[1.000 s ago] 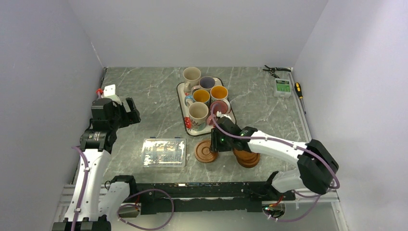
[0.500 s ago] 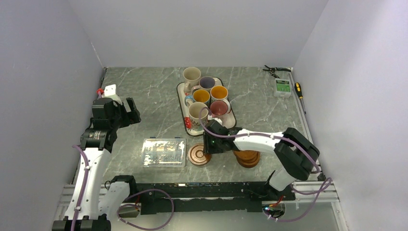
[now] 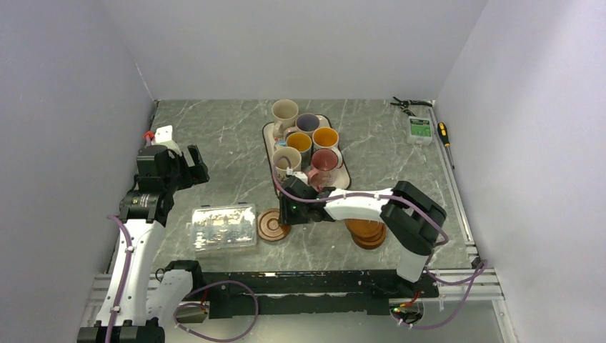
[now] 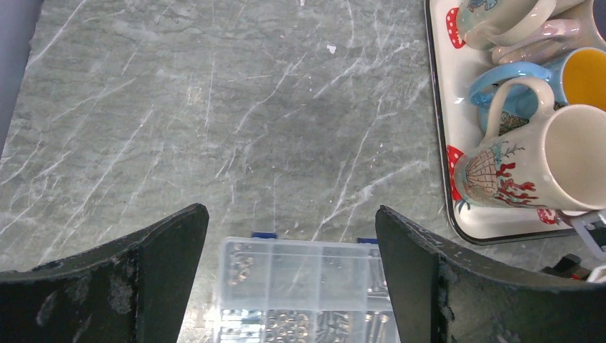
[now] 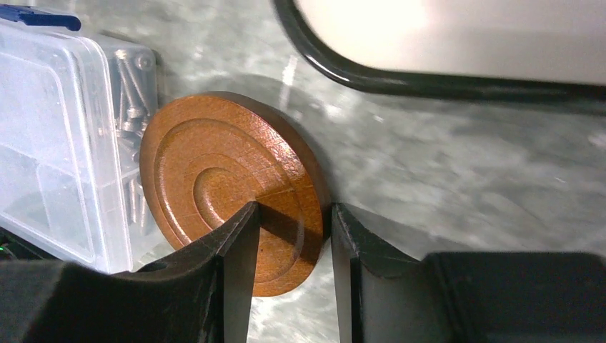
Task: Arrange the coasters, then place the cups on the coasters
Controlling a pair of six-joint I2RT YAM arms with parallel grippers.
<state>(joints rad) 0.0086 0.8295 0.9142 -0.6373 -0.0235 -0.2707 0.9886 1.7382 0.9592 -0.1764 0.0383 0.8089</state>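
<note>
A single brown wooden coaster (image 3: 272, 225) (image 5: 214, 179) lies flat on the marble table, touching the clear plastic box. My right gripper (image 3: 287, 213) (image 5: 294, 209) is shut on its rim, one finger on the grooved top and the other outside the edge. A stack of coasters (image 3: 369, 234) sits to the right. Several cups (image 3: 326, 137) stand on the white tray (image 3: 266, 137), among them a cream mug (image 4: 529, 164). My left gripper (image 3: 187, 166) (image 4: 289, 209) hangs open above the table at the left, holding nothing.
The clear plastic box (image 3: 223, 227) (image 4: 307, 286) (image 5: 50, 128) of screws lies left of the single coaster. The tray's dark rim (image 5: 400, 82) runs just beyond the right gripper. A small green-and-white device (image 3: 420, 128), a screwdriver (image 3: 444, 133) and pliers (image 3: 407, 103) lie at the back right.
The right gripper has slid the single coaster leftward across the table. The coaster has pushed the plastic box left and turned it slightly. The left arm has not moved.
</note>
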